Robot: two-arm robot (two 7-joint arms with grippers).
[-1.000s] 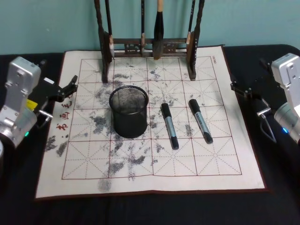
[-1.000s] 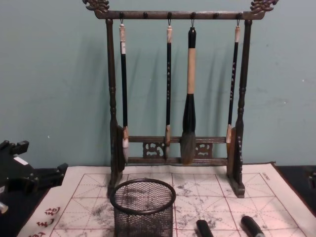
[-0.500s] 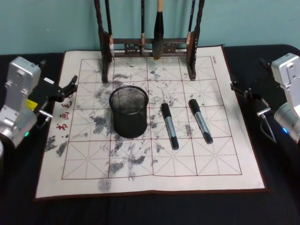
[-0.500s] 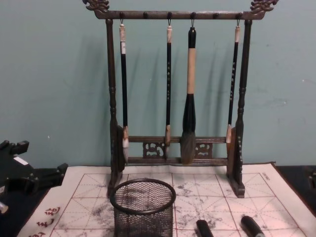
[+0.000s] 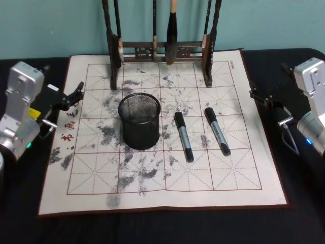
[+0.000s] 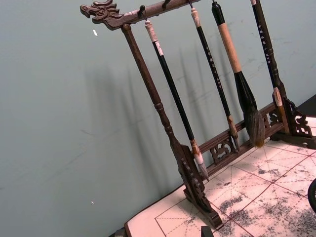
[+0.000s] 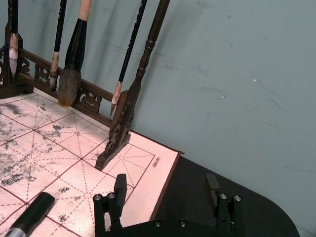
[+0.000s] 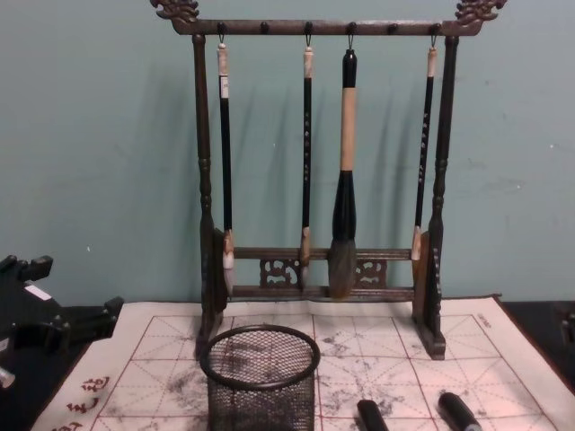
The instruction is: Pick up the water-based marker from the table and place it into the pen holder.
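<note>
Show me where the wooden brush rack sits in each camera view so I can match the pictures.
Head view: brush rack at top centre, on the mat's far edge.
Chest view: brush rack at centre, rising behind the pen holder.
Left wrist view: brush rack slanting, seen from its left end.
Right wrist view: brush rack, right post nearest, by the mat's corner.
Shared landmark: the thick tan-handled brush hanging on it.

Black mesh pen holder (image 5: 139, 127) upright on stained mat (image 5: 233, 173), probably empty. Marker (image 5: 184, 136) lies flat just right of it; second marker (image 5: 217, 130) farther right (roughly parallel, not touching).
</note>
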